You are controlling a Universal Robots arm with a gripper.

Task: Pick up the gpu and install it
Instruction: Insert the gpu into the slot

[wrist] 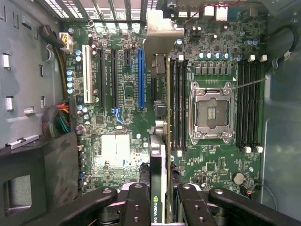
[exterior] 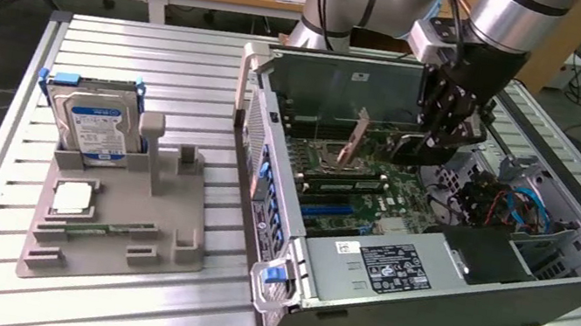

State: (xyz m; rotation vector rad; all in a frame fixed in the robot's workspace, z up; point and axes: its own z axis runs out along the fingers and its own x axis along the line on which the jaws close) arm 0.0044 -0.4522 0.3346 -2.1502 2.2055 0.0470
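Since the gpu (wrist: 158,162) is a stiff, light but fragile card, you should hold it by its flat faces, clear of the contacts. It hangs edge-on above the motherboard (wrist: 117,141), near the blue slot (wrist: 140,77), inside the case (exterior: 457,297) on the exterior view's right. Your gripper (wrist: 161,193) is partly closed, clamping it.

Exterior view overlooks the computer case (exterior: 268,155) obliquely; wrist view peers closely onto its motherboard (wrist: 126,89).
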